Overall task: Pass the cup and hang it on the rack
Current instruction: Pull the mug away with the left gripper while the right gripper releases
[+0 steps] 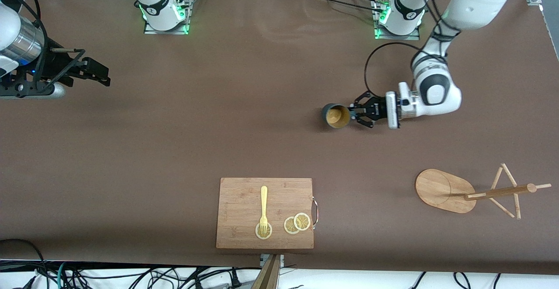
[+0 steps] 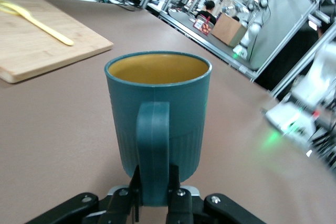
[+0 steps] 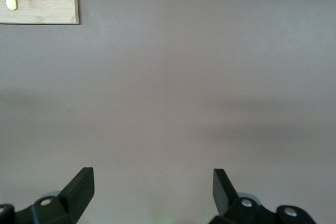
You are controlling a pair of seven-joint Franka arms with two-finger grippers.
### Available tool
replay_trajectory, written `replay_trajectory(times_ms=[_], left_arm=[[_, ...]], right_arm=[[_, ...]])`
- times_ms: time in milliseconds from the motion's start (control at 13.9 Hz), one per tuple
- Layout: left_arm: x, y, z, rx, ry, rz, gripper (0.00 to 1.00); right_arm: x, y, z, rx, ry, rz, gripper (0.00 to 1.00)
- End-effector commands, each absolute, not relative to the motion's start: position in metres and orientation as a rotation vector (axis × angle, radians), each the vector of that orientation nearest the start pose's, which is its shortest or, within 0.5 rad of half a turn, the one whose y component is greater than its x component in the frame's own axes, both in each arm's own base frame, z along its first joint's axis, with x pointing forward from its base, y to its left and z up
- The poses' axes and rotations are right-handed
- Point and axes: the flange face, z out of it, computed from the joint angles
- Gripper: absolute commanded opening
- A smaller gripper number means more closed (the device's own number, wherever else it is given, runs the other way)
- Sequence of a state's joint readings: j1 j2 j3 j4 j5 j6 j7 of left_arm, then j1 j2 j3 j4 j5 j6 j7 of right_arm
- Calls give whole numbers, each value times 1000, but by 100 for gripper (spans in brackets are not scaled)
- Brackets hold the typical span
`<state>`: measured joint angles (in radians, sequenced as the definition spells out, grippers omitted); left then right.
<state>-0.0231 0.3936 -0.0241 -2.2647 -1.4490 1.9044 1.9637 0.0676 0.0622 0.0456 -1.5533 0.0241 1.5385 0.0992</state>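
Front view, across: we note the right gripper (image 1: pixel 94 71) waiting, jaws spread, empty; mid-tabletop the cup (image 1: pixel 336 115), its handle clamped by the left gripper (image 1: pixel 354 113). Pickup step; next needs a lift toward handover. Rack (image 1: pixel 474 191) stands upright.

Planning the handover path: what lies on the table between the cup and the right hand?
Nothing: the front view shows only bare brown table between the cup, held by the left hand, and the open right hand, waiting at its end.
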Motion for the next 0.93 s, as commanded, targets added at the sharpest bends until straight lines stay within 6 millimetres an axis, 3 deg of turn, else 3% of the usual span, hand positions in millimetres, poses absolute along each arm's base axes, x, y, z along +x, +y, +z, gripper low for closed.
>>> replay_trajectory(times_ms=[0, 215, 430, 717, 860], left_arm=[[490, -45, 233, 1789, -551, 403, 0], [495, 19, 264, 1760, -326, 227, 0], [484, 85, 287, 1677, -134, 93, 0], [483, 164, 288, 1581, 135, -59, 0], [491, 188, 290, 1572, 240, -134, 0]], right_arm=[[565, 66, 597, -3105, -31, 130, 100], [564, 65, 596, -3104, -28, 130, 100], [560, 64, 591, -3103, -25, 139, 100], [544, 62, 588, -3106, -20, 99, 100], [545, 62, 589, -3105, -20, 94, 100]])
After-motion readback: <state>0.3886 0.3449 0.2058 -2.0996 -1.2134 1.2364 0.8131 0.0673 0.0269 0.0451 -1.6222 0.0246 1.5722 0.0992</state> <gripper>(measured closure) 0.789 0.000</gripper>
